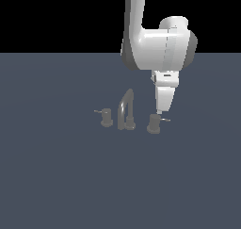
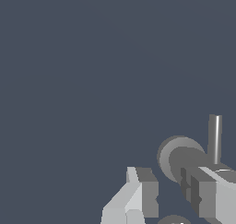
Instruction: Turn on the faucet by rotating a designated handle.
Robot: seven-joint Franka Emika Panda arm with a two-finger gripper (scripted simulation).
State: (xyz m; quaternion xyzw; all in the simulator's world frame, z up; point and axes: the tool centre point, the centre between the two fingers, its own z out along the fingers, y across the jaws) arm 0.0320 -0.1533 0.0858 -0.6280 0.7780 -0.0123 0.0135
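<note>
Flat slate-blue floor (image 1: 56, 176) under black backdrop; end effector (image 2: 168, 191) parted beside handle (image 1: 154, 123).

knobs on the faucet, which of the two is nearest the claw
The handle on the exterior view's right, its lever pointing right. The claw hangs right over it, while the twin knob sits beyond the arched spout.

Dull-grey faucet (image 1: 126, 111) and handle (image 1: 154, 123), white arm (image 1: 160, 46), slate-blue floor (image 1: 56, 176).
</note>
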